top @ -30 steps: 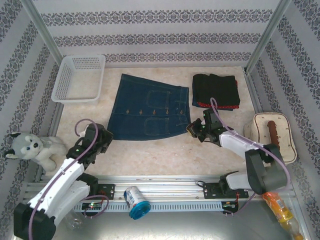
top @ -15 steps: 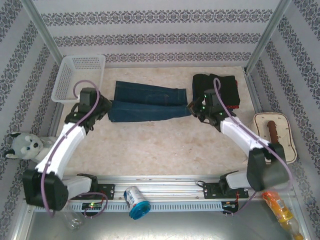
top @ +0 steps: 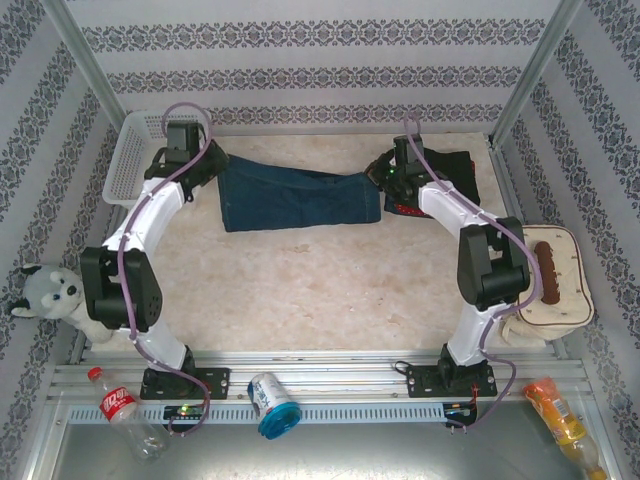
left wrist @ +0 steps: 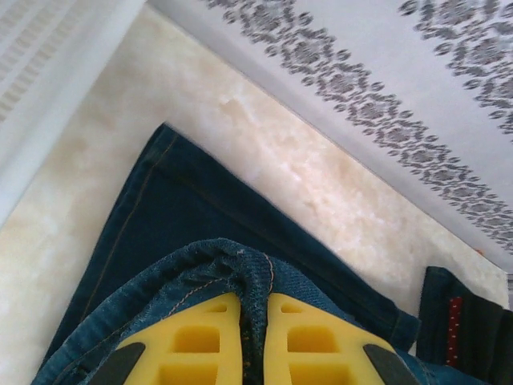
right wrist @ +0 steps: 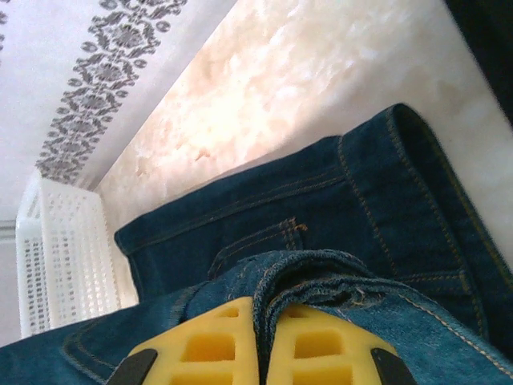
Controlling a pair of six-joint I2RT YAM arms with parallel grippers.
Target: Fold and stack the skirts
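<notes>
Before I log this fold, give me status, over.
Left fingers, right fingers shut on denim skirt, doubled over. Folded stack at its right. Basket beside left arm.

The top camera looks down from behind the 2 arm bases [top: 180, 382] over the whole pale marbled tabletop [top: 330, 290]. Each wrist camera peers closely past its yellow plastic fingers [left wrist: 224, 321] at the dark blue denim skirt [left wrist: 160, 208], shared by all 3 views.

White mesh basket [top: 122, 170] just left of my left gripper [top: 214, 170], plush husky [top: 50, 295] well behind it (my side), drink can [top: 272, 403] farther back
</notes>
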